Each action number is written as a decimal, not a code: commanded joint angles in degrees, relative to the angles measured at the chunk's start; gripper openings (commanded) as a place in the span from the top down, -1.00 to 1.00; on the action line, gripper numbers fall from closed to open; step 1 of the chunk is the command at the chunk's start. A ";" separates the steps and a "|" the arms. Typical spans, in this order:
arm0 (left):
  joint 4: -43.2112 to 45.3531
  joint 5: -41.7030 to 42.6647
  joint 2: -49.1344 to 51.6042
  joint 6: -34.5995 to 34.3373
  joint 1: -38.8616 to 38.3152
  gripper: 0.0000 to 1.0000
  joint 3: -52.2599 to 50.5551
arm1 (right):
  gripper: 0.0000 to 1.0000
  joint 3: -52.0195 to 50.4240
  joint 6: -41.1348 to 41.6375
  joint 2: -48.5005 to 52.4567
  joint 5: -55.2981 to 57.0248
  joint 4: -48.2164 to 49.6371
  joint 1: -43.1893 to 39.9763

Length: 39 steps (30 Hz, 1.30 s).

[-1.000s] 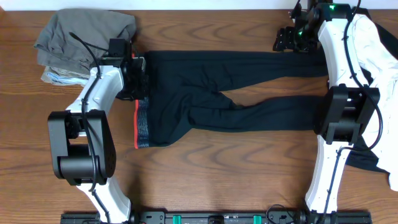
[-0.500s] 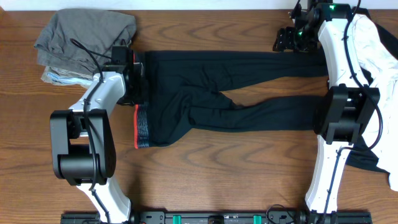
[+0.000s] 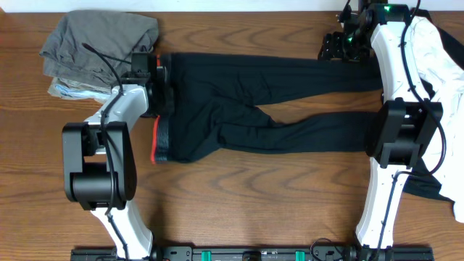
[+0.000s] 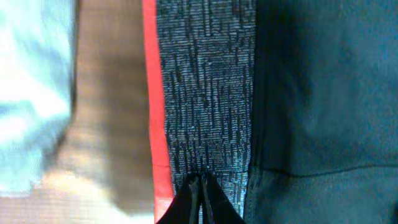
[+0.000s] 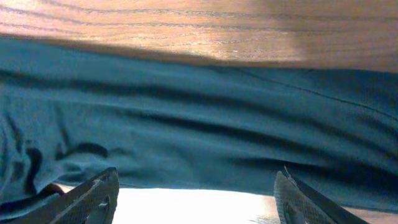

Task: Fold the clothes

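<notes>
Black pants (image 3: pixel 290 76) lie flat across the table, legs pointing right, with a grey waistband edged in red (image 3: pixel 159 139) at the left. My left gripper (image 3: pixel 164 78) is at the waistband's middle. The left wrist view shows its fingers (image 4: pixel 202 186) shut on the grey band (image 4: pixel 205 93), beside the red edge (image 4: pixel 152 93). My right gripper (image 3: pixel 330 46) is at the far end of the upper leg. In the right wrist view its fingers (image 5: pixel 196 196) are wide open and hold nothing, just off the dark fabric (image 5: pixel 199 124).
A folded grey pile (image 3: pixel 101 36) sits at the back left on a light blue garment (image 3: pixel 67 88). A white garment (image 3: pixel 444 61) and a dark one (image 3: pixel 433 185) lie at the right edge. Bare wood (image 3: pixel 254 196) fills the front.
My left gripper has moved toward the back of the table with the waistband in it. The waistband has drawn up and turned, showing more red. The right arm has not moved.
</notes>
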 commanded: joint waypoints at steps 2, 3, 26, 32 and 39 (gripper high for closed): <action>2.54 -3.76 5.16 -0.55 0.52 0.88 -1.14 | -0.57 1.36 -0.22 0.79 0.17 -0.07 -0.37; 3.41 -5.01 5.16 -0.55 0.74 0.88 -1.14 | -0.56 1.36 -0.20 0.79 0.17 -0.09 -0.35; 7.80 -6.32 5.14 1.01 6.38 0.88 -0.07 | -0.68 1.38 5.09 -2.86 8.85 -6.73 -2.51; 2.64 -5.22 3.98 -1.20 5.73 0.88 2.47 | -0.74 1.38 6.10 -7.26 8.96 -15.32 -7.02; -6.45 -5.20 -4.11 -3.19 5.73 0.21 4.79 | -0.81 1.36 6.29 -9.90 8.52 -16.00 -10.67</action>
